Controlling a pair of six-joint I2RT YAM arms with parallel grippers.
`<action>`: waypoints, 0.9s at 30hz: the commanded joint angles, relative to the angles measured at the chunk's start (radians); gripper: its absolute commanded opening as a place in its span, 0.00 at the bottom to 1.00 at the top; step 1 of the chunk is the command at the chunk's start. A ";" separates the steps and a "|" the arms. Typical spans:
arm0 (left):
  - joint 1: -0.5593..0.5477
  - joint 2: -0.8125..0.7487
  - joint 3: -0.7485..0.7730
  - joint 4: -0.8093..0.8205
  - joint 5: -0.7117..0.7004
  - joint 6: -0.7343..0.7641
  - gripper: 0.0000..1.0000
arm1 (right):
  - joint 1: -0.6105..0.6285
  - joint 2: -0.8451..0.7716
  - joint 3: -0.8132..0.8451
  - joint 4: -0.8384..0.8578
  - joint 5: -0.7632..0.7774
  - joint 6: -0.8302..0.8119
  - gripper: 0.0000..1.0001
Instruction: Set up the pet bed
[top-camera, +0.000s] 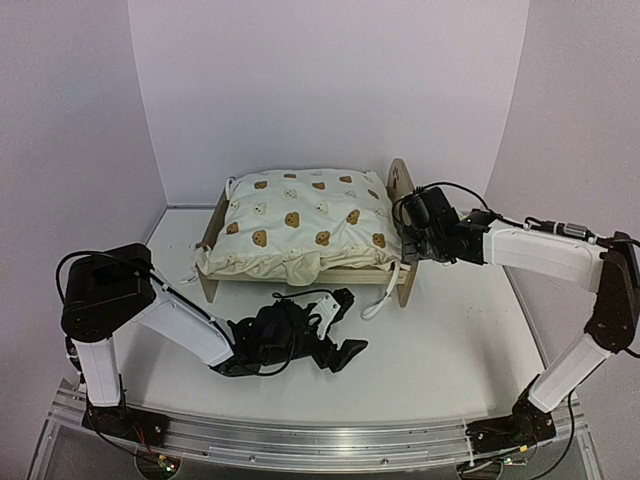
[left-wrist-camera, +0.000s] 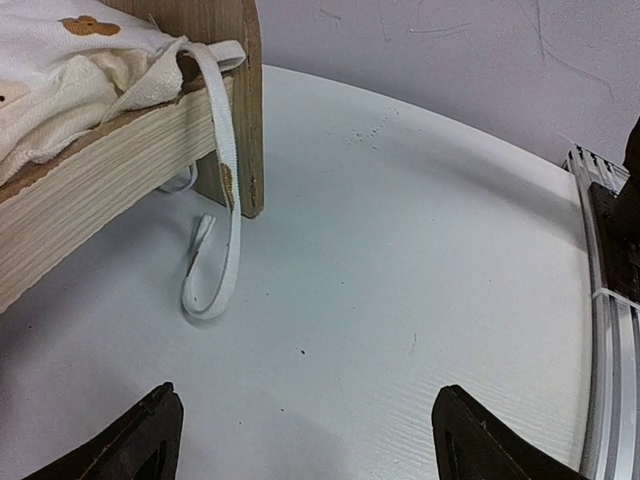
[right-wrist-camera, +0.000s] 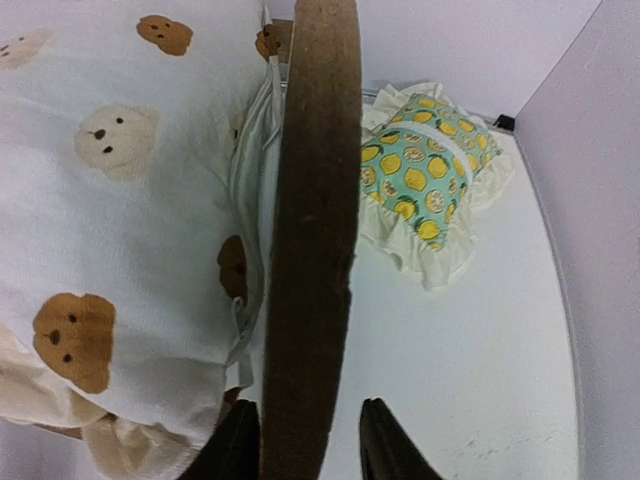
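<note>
Jaws of the left gripper (top-camera: 350, 324) gape wide, low over the table (top-camera: 450, 340), just in front of the bed (top-camera: 350, 273). That sits mid-table toward the back: pale wood, a bear-print cushion (top-camera: 305, 225) heaped on it, a white strap (left-wrist-camera: 232, 200) dangling off the front corner. The right gripper (right-wrist-camera: 308, 404) straddles the arched right end board (right-wrist-camera: 315, 200), jaws narrow; pinching or not, I cannot tell. Beyond the board lies a lemon pillow (right-wrist-camera: 425, 165)

— What do we find on the pet bed (top-camera: 345, 274)?
— The cushion (top-camera: 305, 222) on it; the pillow (right-wrist-camera: 430, 170) on the table (top-camera: 450, 340), just outside its right end board (right-wrist-camera: 315, 200).
— And around it?
— We note the right gripper (right-wrist-camera: 310, 440) astride that board, the left gripper (top-camera: 345, 325) before the bed.
</note>
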 joint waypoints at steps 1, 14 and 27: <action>-0.005 0.035 -0.007 0.083 -0.012 -0.009 0.88 | -0.016 0.031 0.058 0.014 -0.126 -0.004 0.24; -0.005 0.097 -0.015 0.213 -0.026 0.036 0.89 | 0.097 0.068 0.227 -0.157 0.009 0.032 0.00; 0.001 0.265 -0.017 0.612 -0.039 0.217 0.99 | 0.135 0.009 0.285 -0.250 0.061 0.070 0.00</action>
